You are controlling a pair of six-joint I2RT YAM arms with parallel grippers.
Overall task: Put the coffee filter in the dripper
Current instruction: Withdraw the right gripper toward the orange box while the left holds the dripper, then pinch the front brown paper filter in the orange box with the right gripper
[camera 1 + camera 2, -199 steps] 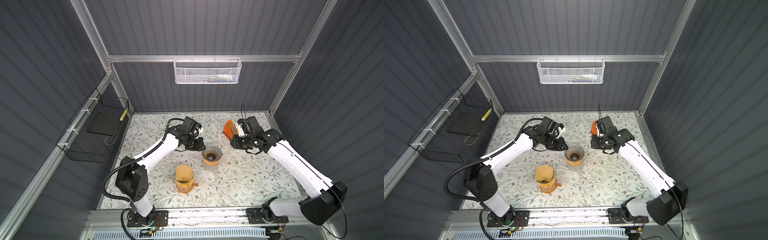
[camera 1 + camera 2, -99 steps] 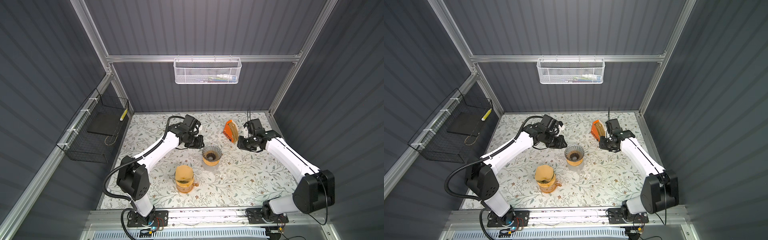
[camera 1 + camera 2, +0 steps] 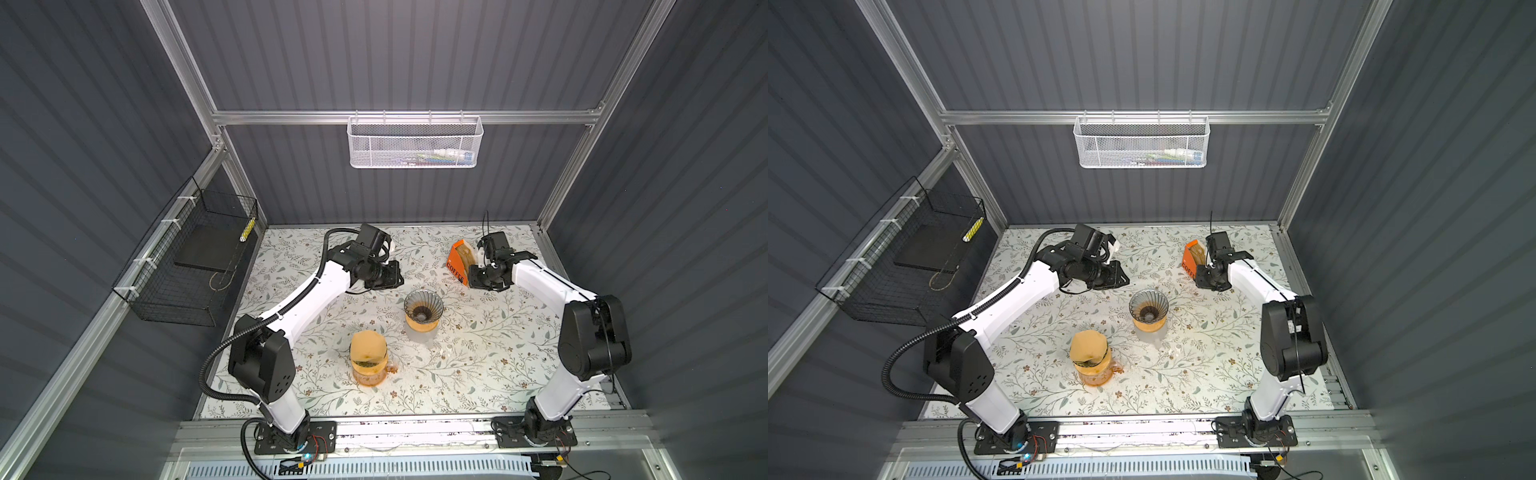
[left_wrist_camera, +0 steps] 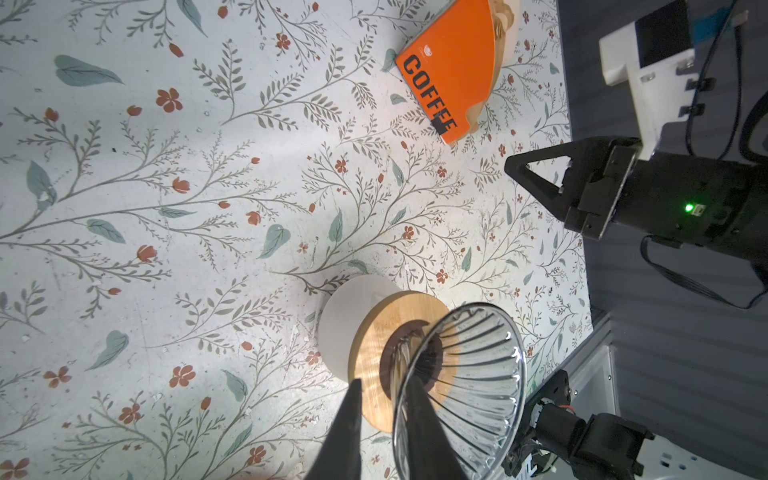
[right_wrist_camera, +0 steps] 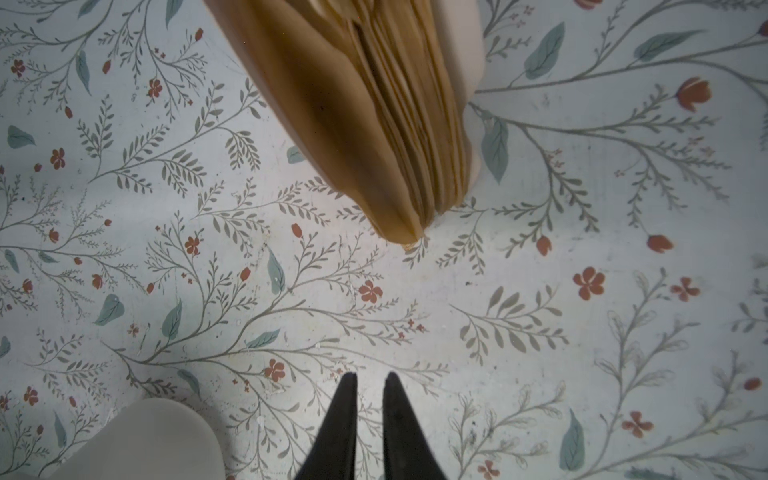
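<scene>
Stack of brown paper coffee filters point(image 5: 374, 124) sits fanned in the orange cardboard box point(image 4: 453, 70) lettered COFFEE, far right on the floral tablecloth point(image 5: 166, 249); my right gripper point(image 5: 370, 376) hovers near it, jaws a sliver apart, empty; the ribbed glass cone dripper point(image 3: 424, 306) stands mid-table; my left gripper point(image 4: 383, 382) is close by its rim, narrowly parted, grasping nothing.

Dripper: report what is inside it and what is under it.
Inside the glass dripper there is nothing, only its ribbed wall and dark neck. Under it is a wooden collar on a white cup. The cup's inside is covered.
</scene>
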